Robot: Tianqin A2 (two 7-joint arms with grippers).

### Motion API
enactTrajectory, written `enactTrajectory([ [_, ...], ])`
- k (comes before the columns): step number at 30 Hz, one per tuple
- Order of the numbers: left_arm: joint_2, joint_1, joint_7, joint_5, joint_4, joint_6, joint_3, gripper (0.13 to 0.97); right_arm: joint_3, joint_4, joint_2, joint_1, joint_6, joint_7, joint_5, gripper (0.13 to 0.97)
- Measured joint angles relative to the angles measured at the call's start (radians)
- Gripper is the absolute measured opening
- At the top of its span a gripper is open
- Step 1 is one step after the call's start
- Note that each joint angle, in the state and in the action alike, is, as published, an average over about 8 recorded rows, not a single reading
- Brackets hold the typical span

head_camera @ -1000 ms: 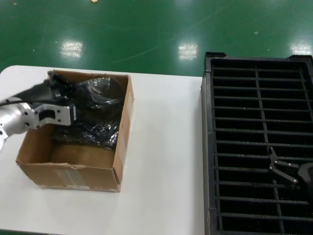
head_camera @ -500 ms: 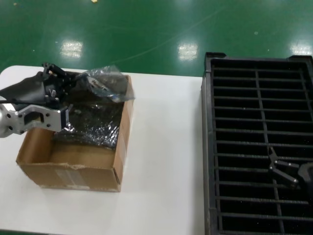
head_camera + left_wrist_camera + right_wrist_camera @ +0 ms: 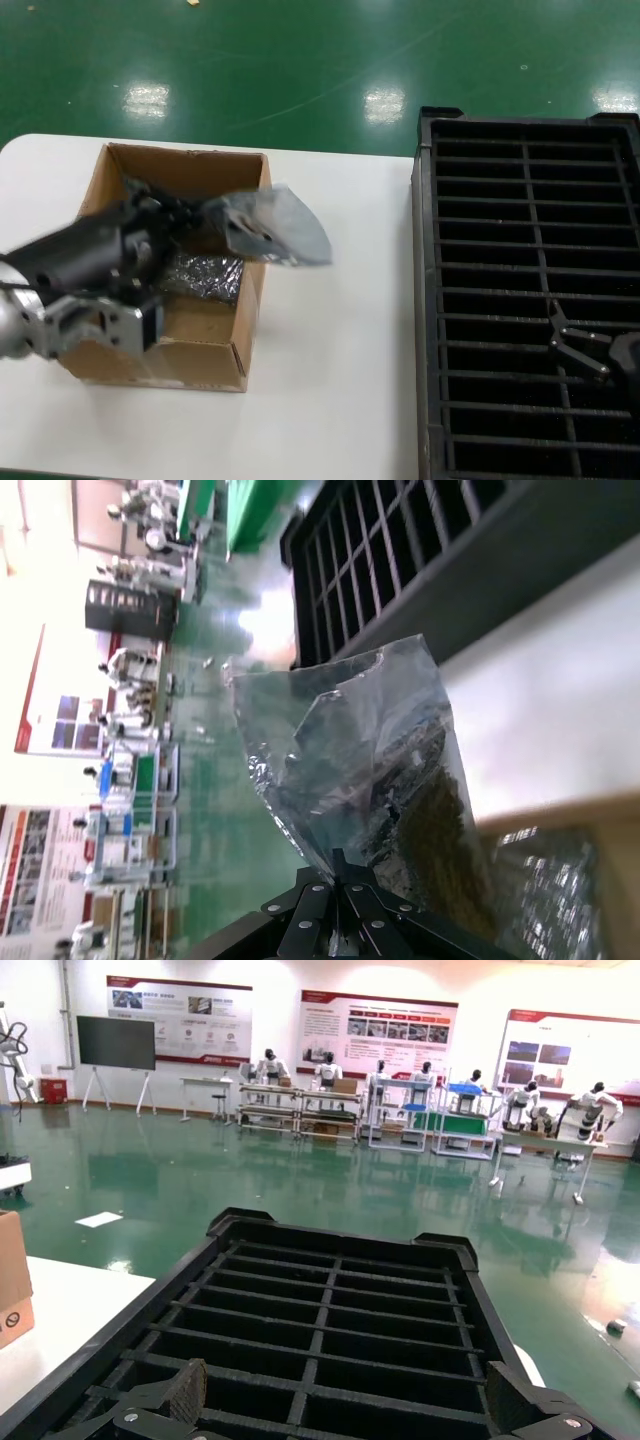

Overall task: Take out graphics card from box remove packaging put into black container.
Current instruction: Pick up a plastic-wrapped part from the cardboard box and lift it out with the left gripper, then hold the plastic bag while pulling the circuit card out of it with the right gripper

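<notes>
white table (image 3: 340, 330), crinkly translucent packaging (image 3: 272, 228)

A robotics workshop hall: glossy green floor (image 3: 250, 1185), wall posters (image 3: 378, 1022), humanoid robots (image 3: 327, 1070) at distant benches.

box (image 3: 170, 330) left on table (image 3: 330, 400), black container (image 3: 530, 300) right, apparently overhanging

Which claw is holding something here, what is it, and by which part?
The left claw grips the plastic bag by one end, lifted over the box. The right claw holds nothing.
</notes>
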Motion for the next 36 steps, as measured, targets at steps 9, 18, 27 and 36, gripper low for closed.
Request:
enactTrajectory([
  [9,-0.006,0.044,0.009,-0.025,-0.039,-0.013,-0.003,0.140,0.000,0.000,0.000,0.000,0.000,0.000,0.000,0.966],
  [18,-0.006,0.045,0.009,-0.025,-0.040,-0.013,-0.003,0.140,-0.013,-0.009,0.017,0.013,0.002,0.009,0.005,0.966],
  [27,-0.006,0.045,0.009,-0.025,-0.040,-0.013,-0.003,0.140,-0.126,-0.014,0.076,0.092,-0.012,0.047,0.016,0.965],
  [36,-0.006,0.045,0.009,-0.025,-0.040,-0.013,-0.003,0.140,-0.360,-0.010,0.187,0.251,0.047,0.087,0.101,0.917],
])
